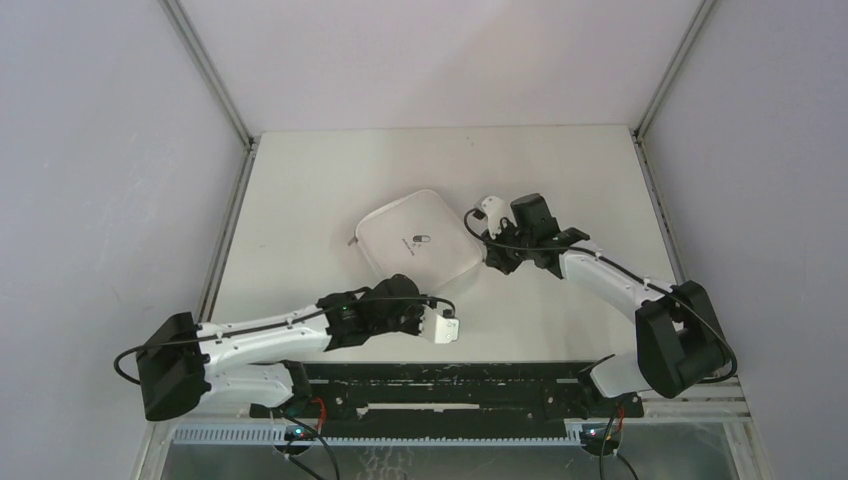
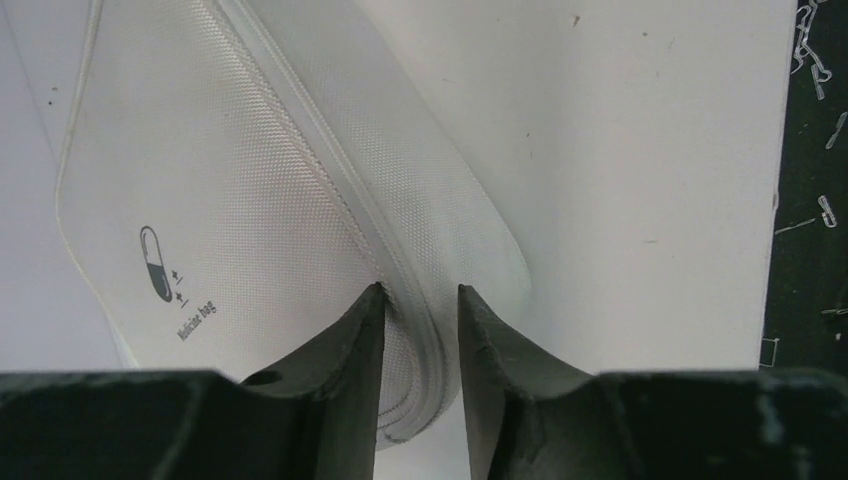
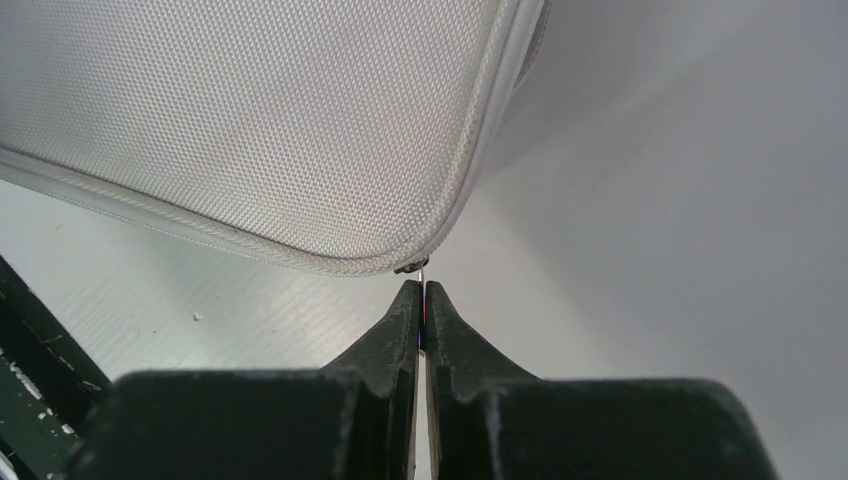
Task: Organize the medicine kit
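Observation:
The medicine kit (image 1: 418,240) is a white square soft case with a pill logo, lying closed in the middle of the table. My left gripper (image 1: 404,285) is at its near corner. In the left wrist view the gripper (image 2: 421,290) has one finger on the lid and one on the side wall, with the kit's zipped edge (image 2: 400,260) loose between them. My right gripper (image 1: 496,258) is at the kit's right corner. In the right wrist view it (image 3: 421,285) is shut on the small zip pull (image 3: 422,268), which hangs from the kit's edge (image 3: 250,120).
Grey walls with metal posts enclose the table on three sides. A black rail (image 1: 450,385) with cables runs along the near edge between the arm bases. The table's near edge (image 2: 775,200) shows in the left wrist view.

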You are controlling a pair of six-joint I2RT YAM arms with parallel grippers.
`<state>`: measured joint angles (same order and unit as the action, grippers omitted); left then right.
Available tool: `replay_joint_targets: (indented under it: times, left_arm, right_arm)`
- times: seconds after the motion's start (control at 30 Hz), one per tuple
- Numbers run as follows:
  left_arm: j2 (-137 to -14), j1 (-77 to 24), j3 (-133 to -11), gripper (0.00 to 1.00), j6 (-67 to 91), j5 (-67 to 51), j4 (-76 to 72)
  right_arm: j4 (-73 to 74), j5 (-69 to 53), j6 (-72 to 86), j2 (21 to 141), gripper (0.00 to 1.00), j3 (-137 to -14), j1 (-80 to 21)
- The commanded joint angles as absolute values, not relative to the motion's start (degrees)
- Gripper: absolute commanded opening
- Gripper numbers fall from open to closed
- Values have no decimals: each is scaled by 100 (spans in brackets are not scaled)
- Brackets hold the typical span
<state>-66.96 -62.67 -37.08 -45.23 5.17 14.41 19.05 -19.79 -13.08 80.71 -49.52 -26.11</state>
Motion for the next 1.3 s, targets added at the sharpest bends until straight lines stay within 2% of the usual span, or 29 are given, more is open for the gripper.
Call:
replay_joint_targets:
  times: [0.0,0.17,0.3,0.43,0.6,0.7,0.9,1.13,1.27]
  left_arm:
    - [-6634,-6353,-3933,41,-4376,356,1370]
    - [-7096,-6354,-4487,60,-4011,706,854]
    - [-7693,-6361,-4996,71,-3787,902,532]
    - [-8352,-6378,-5471,76,-3791,1176,276]
    - [-9228,-6375,-5885,76,-3988,1674,57]
    - [-9531,-6360,-5897,67,-4125,1905,-99]
    - [-9699,-6354,-5770,36,-4083,1896,148]
    - [-9154,-6350,-5095,3,-4131,1793,397]
    - [-8758,-6332,-4711,0,-4209,1543,526]
  right_arm:
    - [1429,-1840,-1557,7951,0,-4962,-2468]
    - [1437,-2061,-1471,7950,0,-4941,-2343]
    - [1449,-2202,-1380,7945,0,-4935,-2292]
    - [1465,-2318,-1304,7994,0,-4939,-2278]
    - [1444,-2372,-1261,8063,0,-4939,-2270]
    - [1446,-2358,-1269,8060,0,-4939,-2272]
    - [1431,-2312,-1263,8022,0,-4939,-2267]
    - [1389,-2103,-1280,8091,0,-4940,-2292]
    - [1369,-1954,-1304,8121,0,-4941,-2306]
